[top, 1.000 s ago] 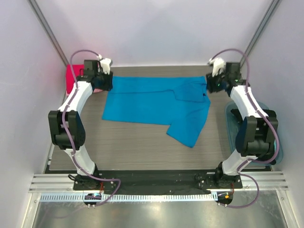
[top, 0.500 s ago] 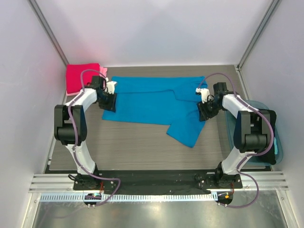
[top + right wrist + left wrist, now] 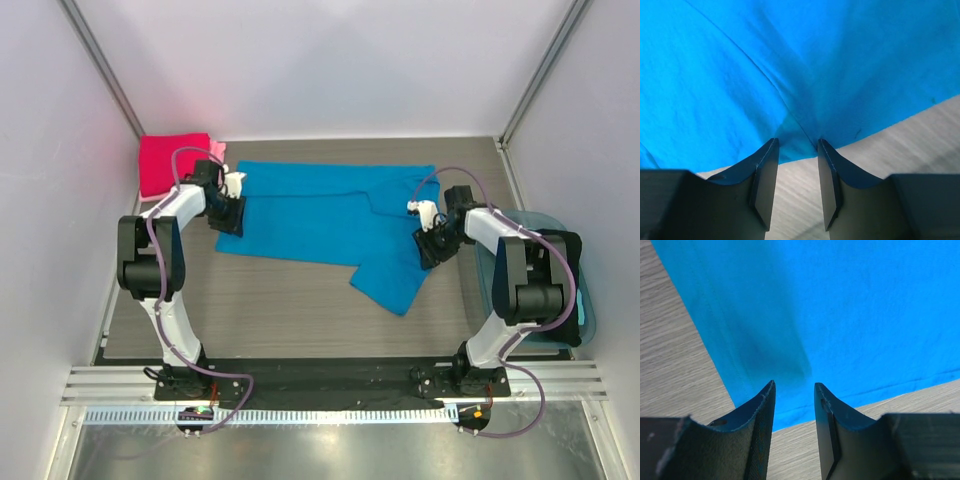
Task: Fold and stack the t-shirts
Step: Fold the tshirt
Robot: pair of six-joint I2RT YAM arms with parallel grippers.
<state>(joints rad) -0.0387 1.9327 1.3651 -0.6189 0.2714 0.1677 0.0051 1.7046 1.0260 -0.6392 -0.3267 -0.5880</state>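
A bright blue t-shirt [image 3: 320,215] lies spread flat on the wooden table, one sleeve pointing toward the front right. My left gripper [image 3: 228,222] hangs open just above the shirt's left edge; that view shows blue cloth [image 3: 840,315] ahead of the empty jaws [image 3: 794,386]. My right gripper [image 3: 430,255] is low and part open at the shirt's right edge, where a fold of blue cloth [image 3: 790,75] runs toward the jaws [image 3: 798,142]. A folded crimson red shirt [image 3: 172,163] lies at the back left with a pale pink shirt [image 3: 217,150] showing at its right edge.
A translucent blue plastic tub [image 3: 585,300] sits at the table's right edge behind my right arm. White walls and metal posts close in the back and sides. Bare wooden table [image 3: 280,310] lies in front of the shirt.
Both grippers have come forward from the shirt's far corners to its side edges. The shirt's right side and sleeve now lie slightly nearer the front.
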